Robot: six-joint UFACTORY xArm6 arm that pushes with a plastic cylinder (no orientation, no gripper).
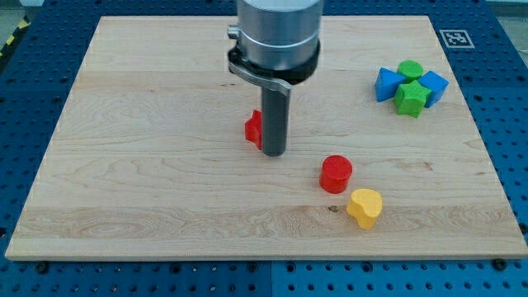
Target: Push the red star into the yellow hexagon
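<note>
On a wooden board (pixel 124 165), we steer a bare rod; there are no jaws to open or close. Leftmost, mid-board, a red block (pixel 253 127), presumably the star, peeks out, touching my tip (pixel 273 153) on its left and mostly hidden. To the lower right sit a red cylinder (pixel 336 173), then a yellow block (pixel 365 206), hexagon unclear. We judge we should swing behind the star and push it rightward, skirting the cylinder.
</note>
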